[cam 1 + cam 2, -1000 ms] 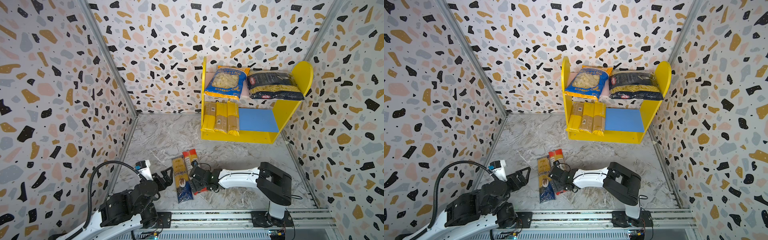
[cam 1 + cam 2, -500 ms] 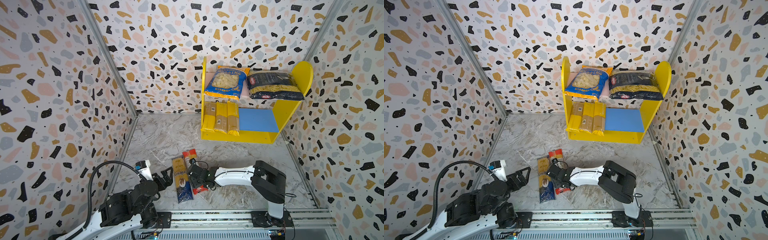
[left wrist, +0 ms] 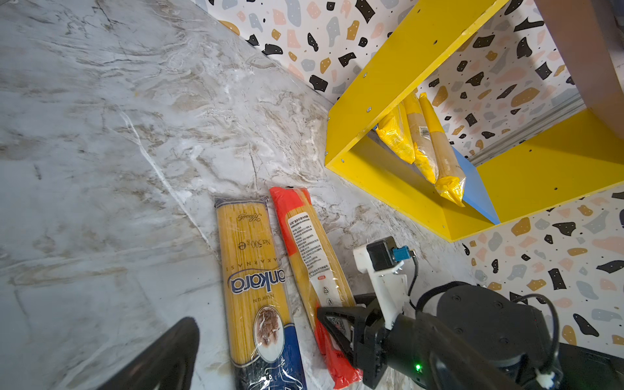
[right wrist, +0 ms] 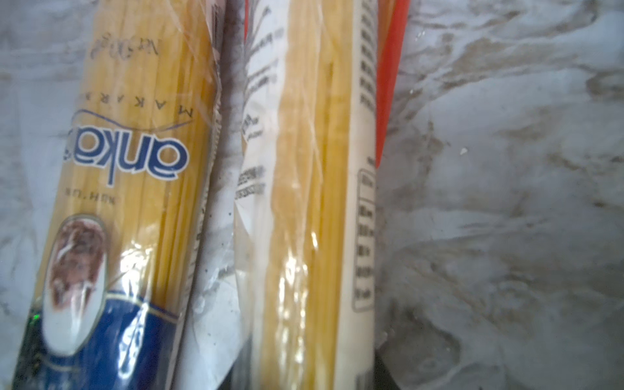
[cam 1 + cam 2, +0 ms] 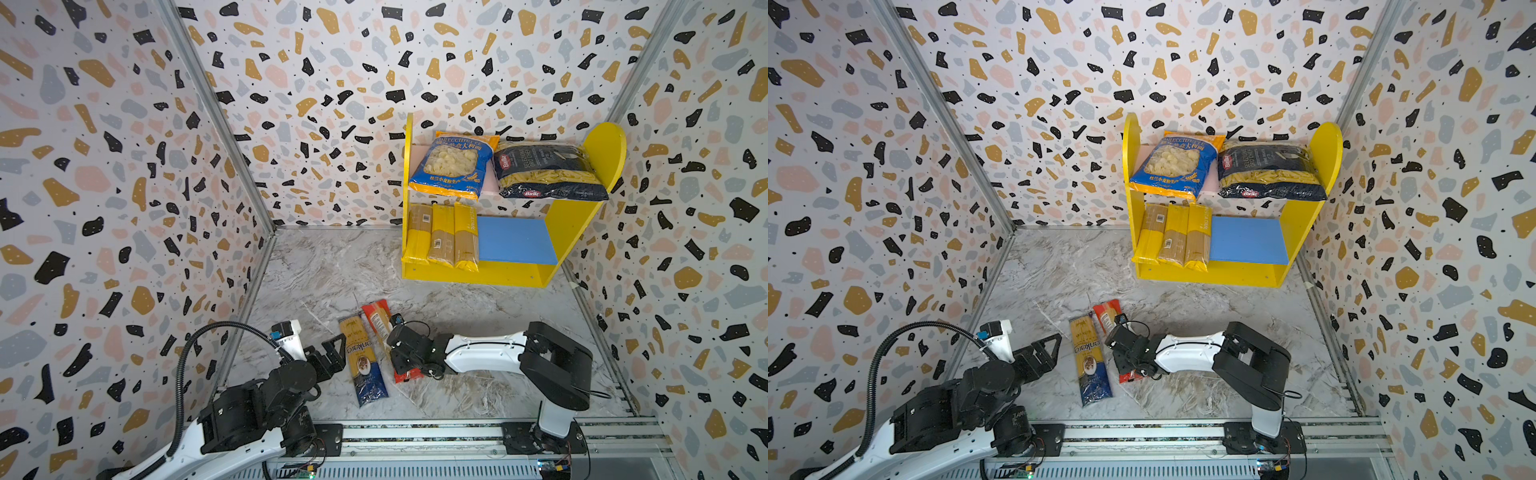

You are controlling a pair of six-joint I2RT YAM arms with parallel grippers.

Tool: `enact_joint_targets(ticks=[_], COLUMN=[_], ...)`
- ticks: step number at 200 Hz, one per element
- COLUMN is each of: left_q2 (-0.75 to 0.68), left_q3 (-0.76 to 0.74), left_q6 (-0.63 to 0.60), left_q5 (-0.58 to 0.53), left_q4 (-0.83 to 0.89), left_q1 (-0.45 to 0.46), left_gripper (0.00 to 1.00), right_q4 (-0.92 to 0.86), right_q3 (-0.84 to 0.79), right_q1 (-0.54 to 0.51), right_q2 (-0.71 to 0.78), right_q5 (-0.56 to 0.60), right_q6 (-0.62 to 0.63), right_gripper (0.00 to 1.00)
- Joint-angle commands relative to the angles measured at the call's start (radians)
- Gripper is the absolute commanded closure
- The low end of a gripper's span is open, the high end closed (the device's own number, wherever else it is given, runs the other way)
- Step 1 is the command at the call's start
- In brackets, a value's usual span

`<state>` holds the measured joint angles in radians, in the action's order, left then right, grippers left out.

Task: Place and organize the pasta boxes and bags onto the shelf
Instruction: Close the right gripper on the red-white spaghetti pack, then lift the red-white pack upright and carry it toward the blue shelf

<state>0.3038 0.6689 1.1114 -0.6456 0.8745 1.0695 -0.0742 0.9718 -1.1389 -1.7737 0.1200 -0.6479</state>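
Observation:
Two slim spaghetti packs lie side by side on the marble floor: a red one (image 5: 376, 316) (image 5: 1106, 311) (image 3: 304, 229) and a blue-ended one (image 5: 361, 357) (image 5: 1088, 361) (image 3: 250, 270). My right gripper (image 5: 395, 351) (image 5: 1119, 349) is low over the red pack (image 4: 304, 169), its jaws shut across the pack's near half. My left gripper (image 5: 332, 353) (image 5: 1046, 353) stands open and empty just left of the blue-ended pack (image 4: 128, 152). The shelf (image 5: 478, 276) at the back holds an orecchiette bag (image 5: 453, 166) and a navy penne bag (image 5: 548, 170) on top, and three yellow packs (image 5: 442, 237) below.
The right part of the blue lower board (image 5: 511, 239) is bare. Terrazzo-patterned walls close in the left, back and right. A metal rail (image 5: 415, 436) with both arm bases runs along the front edge. A black cable (image 5: 183, 353) loops above the left arm.
My right gripper has gone from open to shut on the red pack. The left arm has stayed put, but both packs on the floor have shifted and turned a little.

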Motion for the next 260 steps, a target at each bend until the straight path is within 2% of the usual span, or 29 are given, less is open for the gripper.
enact_joint_targets(ticks=[1, 48, 74, 122, 162, 204, 260], left_q2=[0.015, 0.066, 0.1, 0.205, 0.339, 0.441, 0.547], left_q3=[0.028, 0.025, 0.012, -0.015, 0.02, 0.07, 0.13], left_q6=[-0.011, -0.019, -0.024, -0.034, -0.079, -0.117, -0.167], left_q5=[-0.012, 0.001, 0.01, 0.026, 0.071, 0.102, 0.141], left_q4=[-0.015, -0.05, -0.078, -0.197, -0.301, -0.368, -0.432], left_q1=[-0.005, -0.005, -0.005, -0.005, -0.005, -0.004, -0.005], left_gripper=[0.0, 0.0, 0.0, 0.0, 0.0, 0.01, 0.0], right_q4=[-0.018, 0.096, 0.081, -0.074, -0.236, -0.31, -0.362], right_q3=[-0.113, -0.261, -0.308, -0.34, -0.3, -0.259, -0.183], right_q1=[0.032, 0.105, 0.141, 0.253, 0.336, 0.44, 0.574], right_q2=[0.065, 0.26, 0.384, 0.682, 0.889, 0.994, 1.021], right_q5=[-0.139, -0.3, -0.324, -0.324, -0.311, -0.335, -0.356], right_q6=[-0.015, -0.022, -0.02, 0.017, 0.051, 0.073, 0.101], right_gripper=[0.78, 0.82, 0.82, 0.82, 0.82, 0.81, 0.82])
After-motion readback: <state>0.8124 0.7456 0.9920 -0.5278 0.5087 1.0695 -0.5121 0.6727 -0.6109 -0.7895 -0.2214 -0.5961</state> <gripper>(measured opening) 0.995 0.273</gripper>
